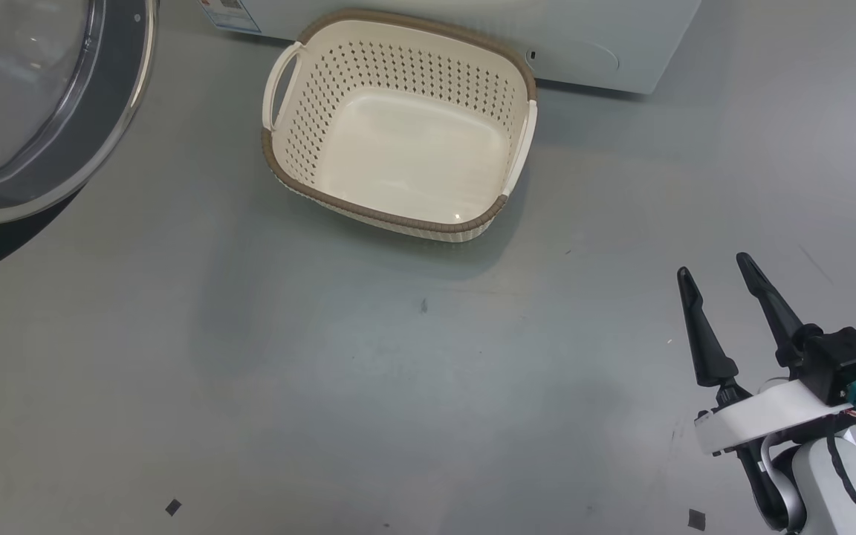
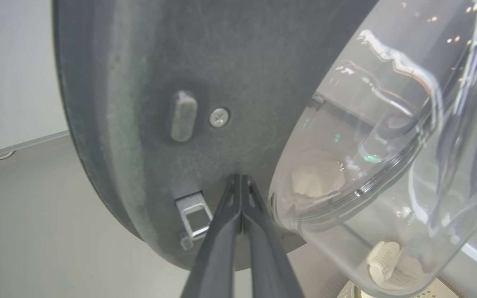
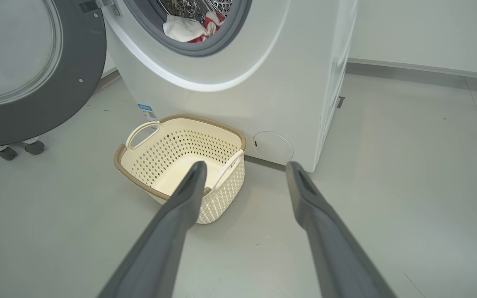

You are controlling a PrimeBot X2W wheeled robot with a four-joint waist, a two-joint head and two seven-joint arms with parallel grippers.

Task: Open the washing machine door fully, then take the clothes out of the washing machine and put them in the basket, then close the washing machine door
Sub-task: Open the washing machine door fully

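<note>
The washing machine door stands swung open, with its dark inner face and clear glass bowl close up in the left wrist view. My left gripper is shut with nothing in it, its tips against that inner face beside the metal latch. The white washing machine shows red and white clothes in its drum. The cream basket sits empty on the floor before the machine. My right gripper hangs open over the floor, right of the basket.
The open door overhangs the floor at the head view's upper left. Two small dark wheels show beneath the door. Grey floor spreads in front of and to the right of the basket. A wall runs behind the machine.
</note>
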